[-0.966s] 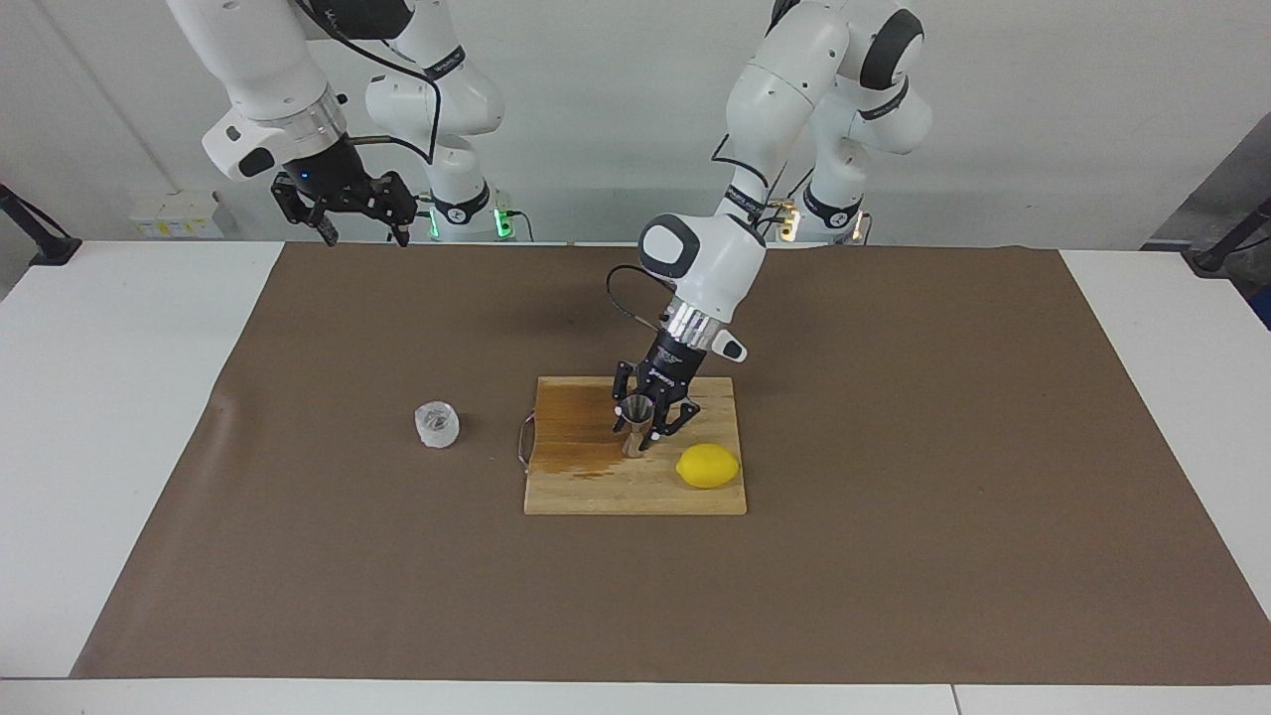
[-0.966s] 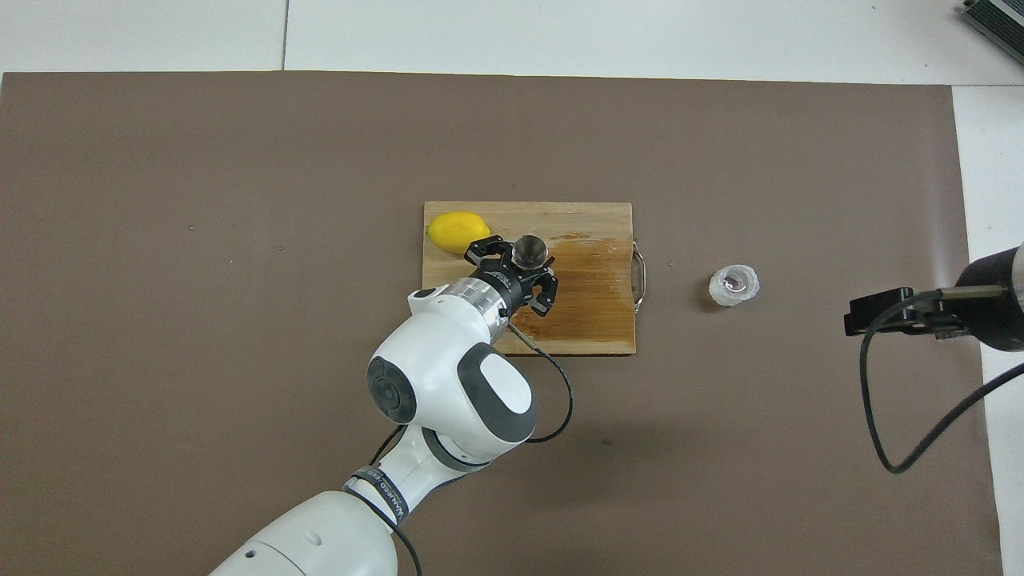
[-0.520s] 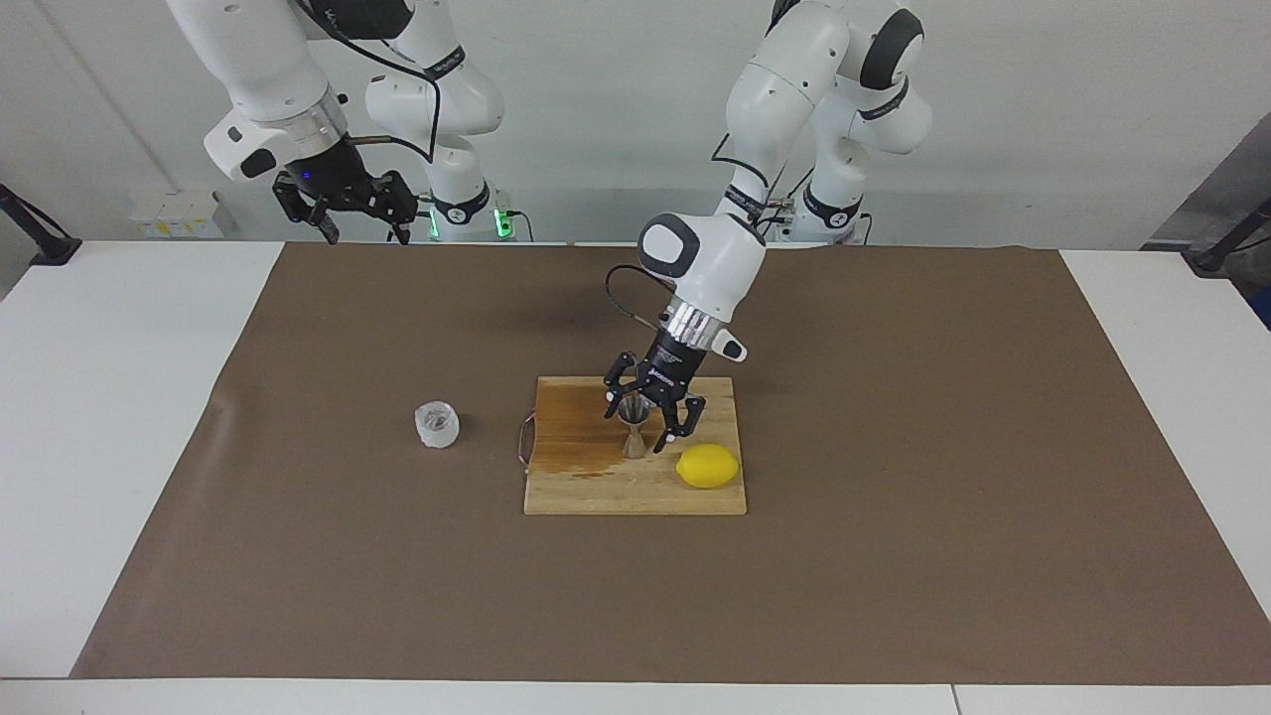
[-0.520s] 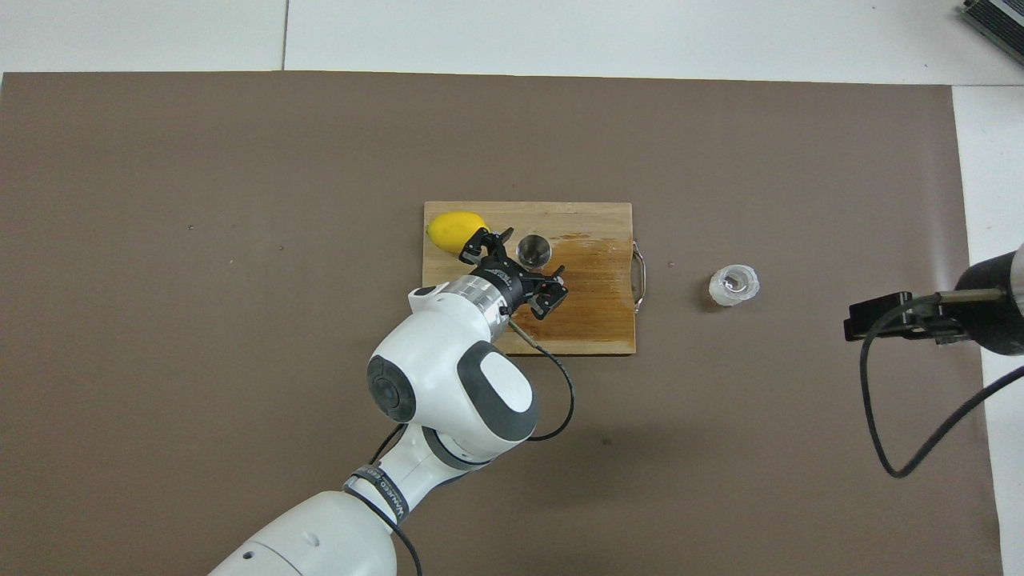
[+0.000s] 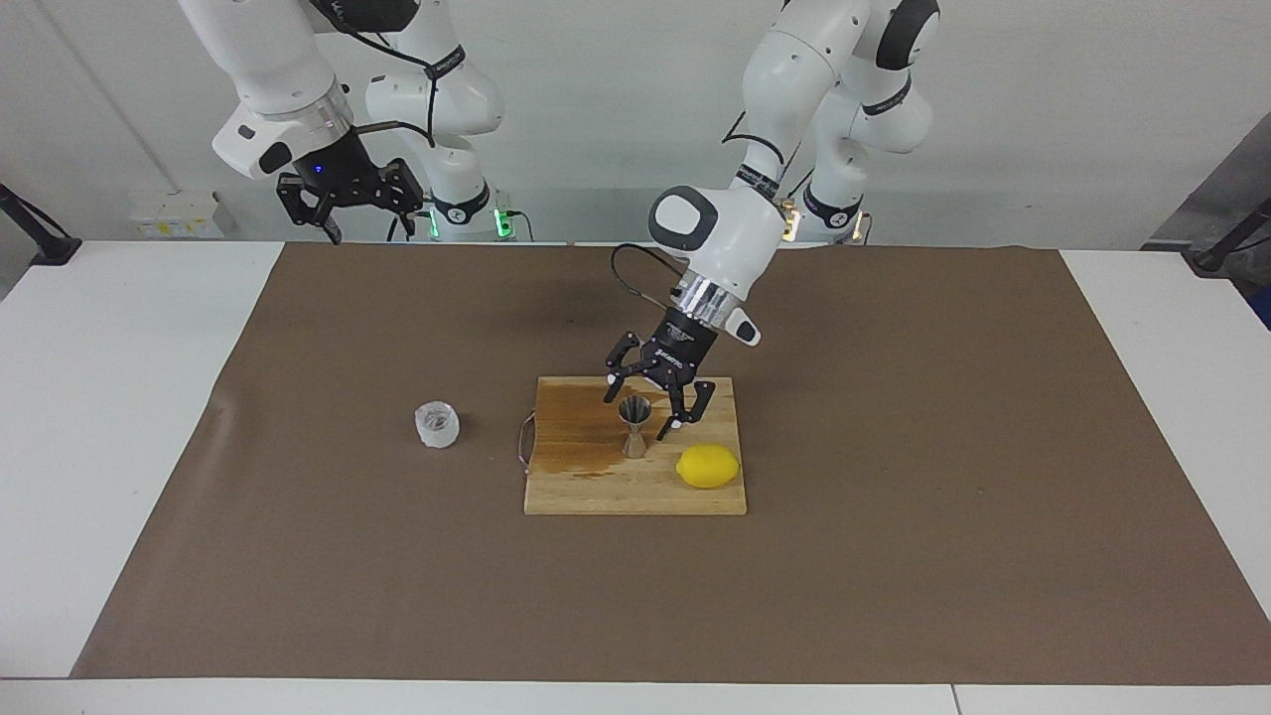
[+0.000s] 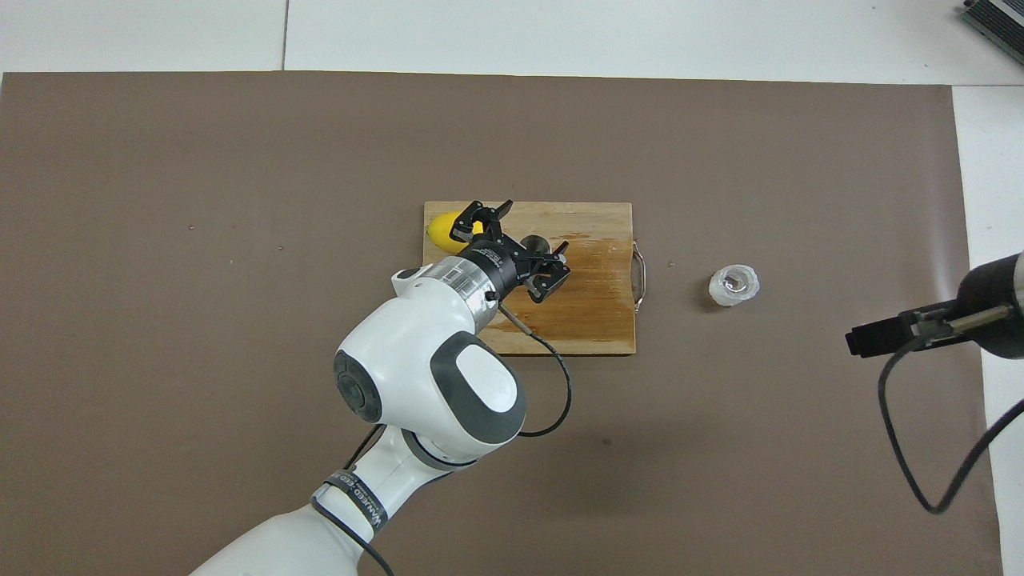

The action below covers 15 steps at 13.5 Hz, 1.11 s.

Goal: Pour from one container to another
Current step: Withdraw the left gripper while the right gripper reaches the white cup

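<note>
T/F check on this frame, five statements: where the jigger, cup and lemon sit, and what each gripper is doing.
1. The jigger stands upright on the cutting board. True.
2. The left gripper is clamped on the jigger. False: it is open, raised above the jigger, holding nothing.
3. The clear cup sits on the board. False: it stands on the brown mat, off the board toward the right arm's end.
4. The lemon lies on the board beside the jigger. True.
5. The right gripper holds the cup. False: it is open and empty, waiting up by its base.
</note>
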Motion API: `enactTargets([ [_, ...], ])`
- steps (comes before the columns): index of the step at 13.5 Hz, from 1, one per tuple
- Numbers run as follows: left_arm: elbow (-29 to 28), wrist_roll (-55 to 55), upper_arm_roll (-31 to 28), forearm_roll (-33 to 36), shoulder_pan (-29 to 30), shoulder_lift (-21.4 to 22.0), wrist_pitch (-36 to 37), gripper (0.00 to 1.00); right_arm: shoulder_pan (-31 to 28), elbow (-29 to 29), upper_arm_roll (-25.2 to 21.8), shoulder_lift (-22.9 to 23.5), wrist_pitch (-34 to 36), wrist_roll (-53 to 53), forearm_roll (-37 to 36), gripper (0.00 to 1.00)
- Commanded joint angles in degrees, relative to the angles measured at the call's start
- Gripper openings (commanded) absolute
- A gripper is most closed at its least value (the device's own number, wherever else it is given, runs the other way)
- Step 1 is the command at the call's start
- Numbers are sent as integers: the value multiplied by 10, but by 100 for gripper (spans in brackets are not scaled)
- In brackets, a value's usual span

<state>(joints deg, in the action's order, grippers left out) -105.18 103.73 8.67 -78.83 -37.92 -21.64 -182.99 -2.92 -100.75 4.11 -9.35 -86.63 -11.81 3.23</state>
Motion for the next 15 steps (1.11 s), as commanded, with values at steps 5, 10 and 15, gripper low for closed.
enactTargets([
  [5,-16,-25,-8,103,82,62,173,100,-64,-56,-4,-6,-77,-371,13,100],
  [10,3,-27,-8,299,182,93,403,100,-110,-113,-4,6,-152,-604,65,100],
  [15,111,-70,-8,594,232,87,598,100,-168,-140,-4,126,-219,-876,243,100],
])
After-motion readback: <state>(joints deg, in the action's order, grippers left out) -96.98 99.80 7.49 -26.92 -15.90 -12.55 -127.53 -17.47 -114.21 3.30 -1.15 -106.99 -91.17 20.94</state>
